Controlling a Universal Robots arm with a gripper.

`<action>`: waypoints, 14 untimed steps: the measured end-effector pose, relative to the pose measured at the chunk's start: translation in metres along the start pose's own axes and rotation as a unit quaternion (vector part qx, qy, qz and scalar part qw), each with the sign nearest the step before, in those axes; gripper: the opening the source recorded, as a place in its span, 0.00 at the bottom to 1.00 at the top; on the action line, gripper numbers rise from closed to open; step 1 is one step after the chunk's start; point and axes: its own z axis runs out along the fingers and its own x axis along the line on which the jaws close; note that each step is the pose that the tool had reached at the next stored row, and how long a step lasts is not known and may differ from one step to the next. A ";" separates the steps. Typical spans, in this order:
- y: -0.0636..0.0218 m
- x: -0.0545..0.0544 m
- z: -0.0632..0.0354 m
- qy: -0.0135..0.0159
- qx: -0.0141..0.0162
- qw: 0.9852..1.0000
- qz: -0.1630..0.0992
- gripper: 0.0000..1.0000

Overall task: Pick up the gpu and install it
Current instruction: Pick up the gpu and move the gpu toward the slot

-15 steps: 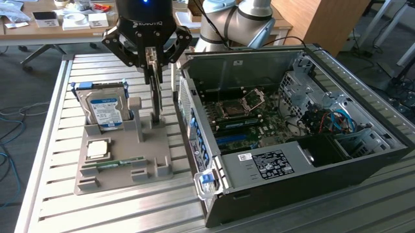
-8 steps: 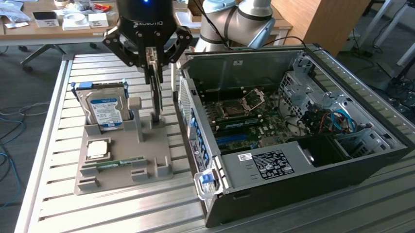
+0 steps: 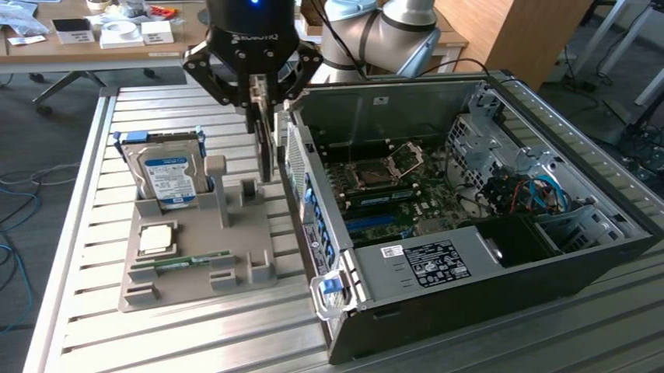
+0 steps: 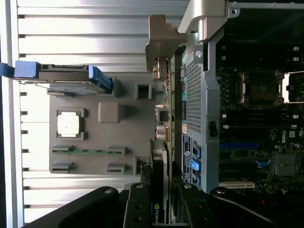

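Pick-up step in hand: the end effector (image 3: 260, 97) was clamped narrowly on the top edge of the gpu (image 3: 267, 151), which stood on edge between the grey holder (image 3: 249, 241) and the open PC case (image 3: 467, 287). We couldn't tell whether it had cleared the holder. We judged it not yet installed; seating it would call for clearing the case wall and lining it up with a motherboard (image 3: 405, 194) slot. The holder on the bench (image 3: 155, 334) held a hard drive (image 3: 171, 179), a CPU chip (image 3: 158, 238) and a RAM stick (image 3: 192, 259).

Your gripper (image 3: 261, 105) pinches the gpu (image 3: 267, 151) by its top edge. The card hangs upright between the grey holder (image 3: 197, 256) and the computer case (image 3: 467, 287), over the middle of the table. A hard drive (image 3: 168, 175) stands in the holder.
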 end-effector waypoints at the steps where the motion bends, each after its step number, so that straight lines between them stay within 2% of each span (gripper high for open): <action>1: 0.0001 -0.003 0.0001 0.000 0.000 1.000 0.000 0.27; 14: 0.0014 -0.052 0.0011 0.000 0.000 1.000 0.000 0.27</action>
